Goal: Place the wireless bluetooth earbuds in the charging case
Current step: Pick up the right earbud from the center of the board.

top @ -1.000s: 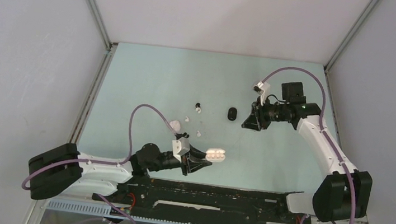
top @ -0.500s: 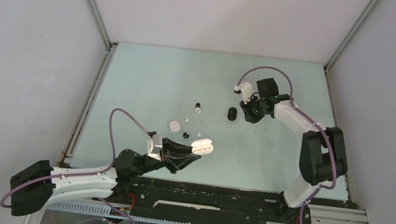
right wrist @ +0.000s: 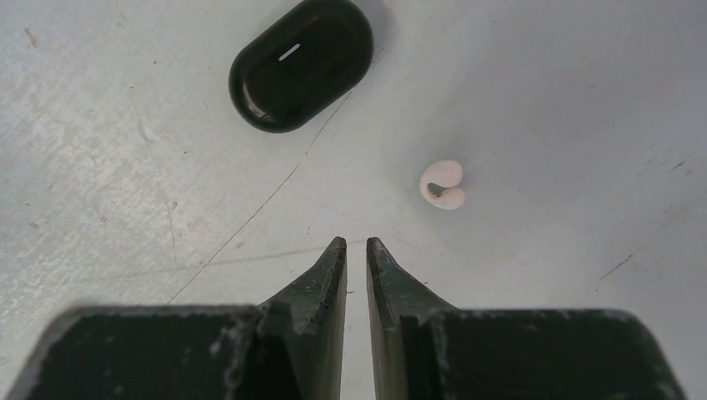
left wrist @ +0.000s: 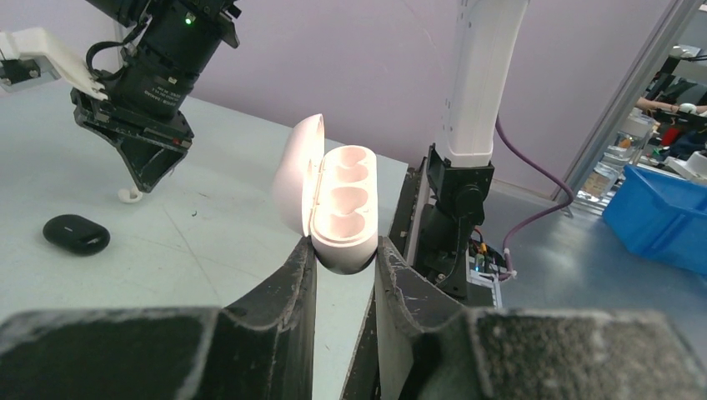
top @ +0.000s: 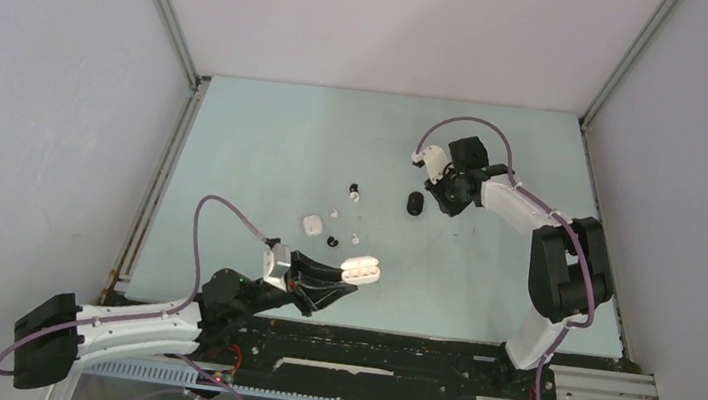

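Pale green flat tabletop (top: 267, 130) carries everything.

Left gripper (left wrist: 343, 254) is held well up near the front edge. It pinches the white pebble-shaped plastic charging case (left wrist: 343, 196) at its lower end, one jaw on each side. Lid is swung open and two moulded wells show, both empty.

Right gripper (right wrist: 356, 246) hangs over the middle of the table, a little right of centre. Its tips are all but pressed together w/ only a thin slit, nothing between them.

Black glossy oval case (right wrist: 302, 63) lies closed, ahead and left of those tips. Smaller white rounded case (top: 312, 223) lies mid-table, probably closed, too small to be sure. Tiny scattered buds (top: 333, 242), some white and some black, lie near it, well apart from the right gripper.

White curled plastic earbud (right wrist: 443, 184) lies loose on the table just ahead and right of the right tips, not touching.

Handling, as a judgement:
- The bud looks v. light, hard, smooth and rounded, so it is likely to skate or squirt out under a skewed squeeze.
- Tips need to spread first, then straddle the fuller body rather than the thin curled end, w/ gentle pressure.
- The charging case looks rigid and its hinge is prob. the weak pt, so the hold on the base, not the lid, suits.
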Motion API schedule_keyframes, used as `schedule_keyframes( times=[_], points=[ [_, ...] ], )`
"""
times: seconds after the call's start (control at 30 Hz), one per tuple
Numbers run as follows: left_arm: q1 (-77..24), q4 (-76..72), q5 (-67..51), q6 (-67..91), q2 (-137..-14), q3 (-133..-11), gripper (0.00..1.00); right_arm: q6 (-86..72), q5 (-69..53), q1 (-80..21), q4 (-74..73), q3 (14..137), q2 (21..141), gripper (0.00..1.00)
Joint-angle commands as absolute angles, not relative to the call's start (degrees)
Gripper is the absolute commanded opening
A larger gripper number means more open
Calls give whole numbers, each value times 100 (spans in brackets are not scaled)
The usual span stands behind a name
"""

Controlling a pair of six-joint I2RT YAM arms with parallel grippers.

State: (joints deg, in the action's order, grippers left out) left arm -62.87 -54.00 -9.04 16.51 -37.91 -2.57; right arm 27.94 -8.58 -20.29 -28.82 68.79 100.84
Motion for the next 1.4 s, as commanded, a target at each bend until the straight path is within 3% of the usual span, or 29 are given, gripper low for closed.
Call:
schedule_keyframes(
  times=[0.0, 1.37],
  points=[
    [-6337, -5055, -685, 1608, -3581, -330, 0, 2945, -656, -2023, -2769, 7245, 10203, 18],
    [-6469, -4711, -525, 1616, -3743, -475, 0, 3344, -625, -1801, -2682, 7646, 11077, 22]
  ],
)
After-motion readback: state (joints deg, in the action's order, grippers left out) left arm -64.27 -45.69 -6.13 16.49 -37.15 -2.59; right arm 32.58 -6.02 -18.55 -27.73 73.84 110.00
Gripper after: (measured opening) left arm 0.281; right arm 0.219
